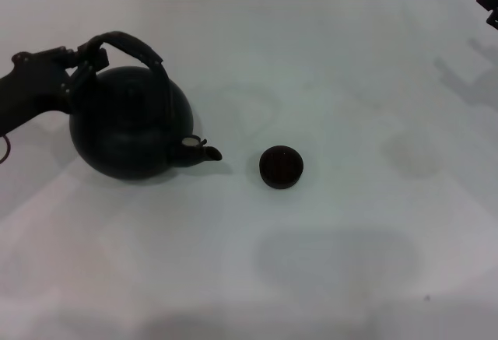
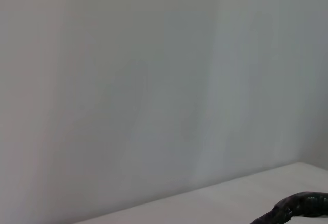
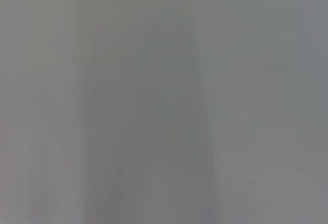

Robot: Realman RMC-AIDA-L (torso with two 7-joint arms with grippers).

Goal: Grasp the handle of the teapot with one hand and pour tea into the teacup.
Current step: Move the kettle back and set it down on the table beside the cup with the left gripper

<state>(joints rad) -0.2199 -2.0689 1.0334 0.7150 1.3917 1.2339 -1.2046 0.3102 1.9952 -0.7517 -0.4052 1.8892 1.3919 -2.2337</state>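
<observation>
Head view: the teapot (image 1: 131, 126) shows upright against the white counter (image 1: 350, 262) toward the robot's left, spout aimed at the teacup (image 1: 281, 166), which sits near but apart from it. The left gripper (image 1: 87, 58) reaches in from the left edge and meets the handle (image 1: 128, 46) at its left end; whether its fingers are clamped on the hoop cannot be told. The right gripper (image 1: 489, 4) is parked at the far right edge, its fingers open. Left wrist view: only a blank wall, a strip of counter and a short stretch of the handle (image 2: 302, 206) appear; no fingers show. Right wrist view: featureless grey, nothing identifiable. Handling judgement: the pot looks rigid and heavy, more so if filled, and will swing under its hoop. Grip the thicker, rough middle section to limit slip. The cup is small and light, easily displaced by the spout.
</observation>
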